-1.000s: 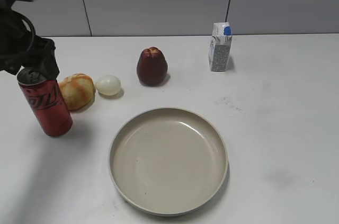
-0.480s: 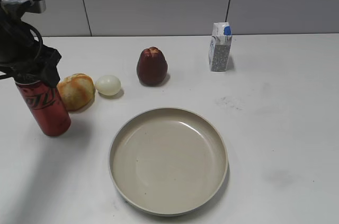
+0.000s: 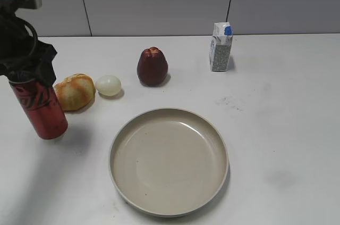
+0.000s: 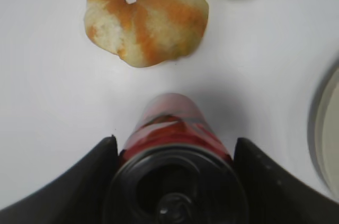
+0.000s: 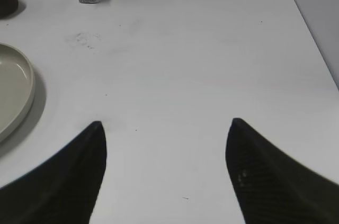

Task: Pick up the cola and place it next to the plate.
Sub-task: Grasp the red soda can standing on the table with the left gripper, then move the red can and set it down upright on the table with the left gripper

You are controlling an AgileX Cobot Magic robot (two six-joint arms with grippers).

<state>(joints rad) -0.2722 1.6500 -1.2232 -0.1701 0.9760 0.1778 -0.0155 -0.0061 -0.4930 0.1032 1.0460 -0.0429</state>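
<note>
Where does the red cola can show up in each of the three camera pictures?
Exterior view: the cola stands at the far left, its top in the left gripper, beside the orange-and-white round thing.
Left wrist view: the cola fills the bottom centre, seen from above between the dark fingers.
Right wrist view: not in it.
Shared landmark: the plate, whose rim shows at the right edge of the left wrist view and at the left edge of the right wrist view.

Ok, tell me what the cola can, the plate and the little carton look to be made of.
The cola: likely thin metal, glossy red printed skin; the left wrist view shows a dark rimmed top between the left hand fingers.
The plate: ceramic or possibly melamine, beige, smooth, with a soft sheen on its raised rim.
The carton: coated paperboard by its folded gable top, with a blue cap.
</note>
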